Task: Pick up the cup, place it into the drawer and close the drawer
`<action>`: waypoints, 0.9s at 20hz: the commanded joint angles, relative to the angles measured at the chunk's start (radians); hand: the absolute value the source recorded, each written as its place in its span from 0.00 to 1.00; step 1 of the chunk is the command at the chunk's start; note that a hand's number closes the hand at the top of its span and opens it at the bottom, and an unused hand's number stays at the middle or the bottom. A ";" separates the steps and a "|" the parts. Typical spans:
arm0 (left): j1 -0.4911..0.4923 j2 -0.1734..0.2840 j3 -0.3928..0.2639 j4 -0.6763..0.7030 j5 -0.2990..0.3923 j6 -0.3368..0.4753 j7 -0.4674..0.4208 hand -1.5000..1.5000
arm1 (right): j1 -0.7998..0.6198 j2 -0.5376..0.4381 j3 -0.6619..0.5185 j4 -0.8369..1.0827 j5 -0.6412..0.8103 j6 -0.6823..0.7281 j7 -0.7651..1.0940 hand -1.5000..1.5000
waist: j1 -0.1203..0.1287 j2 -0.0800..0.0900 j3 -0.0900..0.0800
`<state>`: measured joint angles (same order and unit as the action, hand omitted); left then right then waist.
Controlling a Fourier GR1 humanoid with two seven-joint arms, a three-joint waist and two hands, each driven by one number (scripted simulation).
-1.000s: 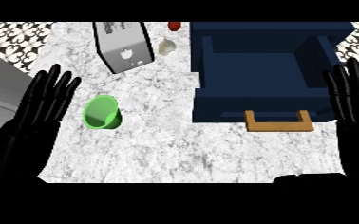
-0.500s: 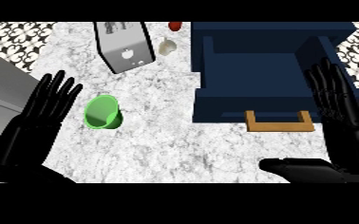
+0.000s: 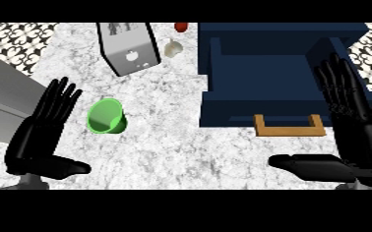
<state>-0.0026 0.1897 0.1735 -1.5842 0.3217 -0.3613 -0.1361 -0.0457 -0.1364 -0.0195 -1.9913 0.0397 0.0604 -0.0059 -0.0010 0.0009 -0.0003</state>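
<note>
I see left hand [image 3: 45,128] fingers spread, beside green cup [image 3: 107,117] on desk [image 3: 167,142]; right hand [image 3: 345,113] fingers straight, over open drawer [image 3: 272,73].

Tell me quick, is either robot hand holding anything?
Left robot hand: open, holding nothing, beside the green cup.
Right robot hand: open, holding nothing.

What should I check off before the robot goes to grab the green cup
1. Green cup in view, standing upright on the counter: ok.
2. Left hand open beside the cup, not yet touching it: ok.
3. Left hand's fingers holding nothing: ok.
4. Drawer open, wooden handle at its front: ok.
5. Right hand open, overlapping the drawer's right edge in this view; whether it is clear of the drawer: cannot tell.
</note>
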 commanded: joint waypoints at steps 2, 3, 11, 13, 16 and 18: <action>-0.032 0.017 0.041 0.188 -0.083 -0.002 -0.114 0.00 | -0.006 -0.006 -0.036 0.003 -0.032 0.020 0.001 0.00 | -0.002 0.000 0.000; -0.013 -0.004 0.014 0.182 -0.137 0.029 -0.137 0.00 | 0.014 -0.046 -0.070 -0.032 -0.064 0.057 0.025 0.00 | -0.004 -0.001 0.000; -0.153 0.039 0.055 0.572 -0.223 0.030 -0.322 0.00 | 0.067 0.019 -0.009 0.020 0.011 0.043 -0.081 0.00 | -0.004 0.000 0.000; -0.239 0.070 0.079 0.757 -0.255 0.021 -0.436 0.00 | -0.054 -0.010 -0.054 0.052 -0.035 0.048 -0.009 0.00 | -0.007 0.002 -0.001; -0.229 0.092 0.092 0.884 -0.275 -0.007 -0.569 0.00 | -0.004 0.009 -0.022 -0.051 -0.018 0.038 0.040 0.00 | -0.009 0.001 -0.001; -0.220 0.123 0.108 0.887 -0.237 -0.062 -0.550 0.00 | -0.021 0.003 -0.054 0.054 -0.018 0.049 -0.022 0.00 | -0.003 0.001 0.000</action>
<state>-0.2054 0.2679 0.2543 -0.8118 0.0784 -0.3676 -0.6037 -0.0532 -0.1379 -0.0635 -1.9891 0.0144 0.1073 -0.0075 -0.0064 0.0014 -0.0010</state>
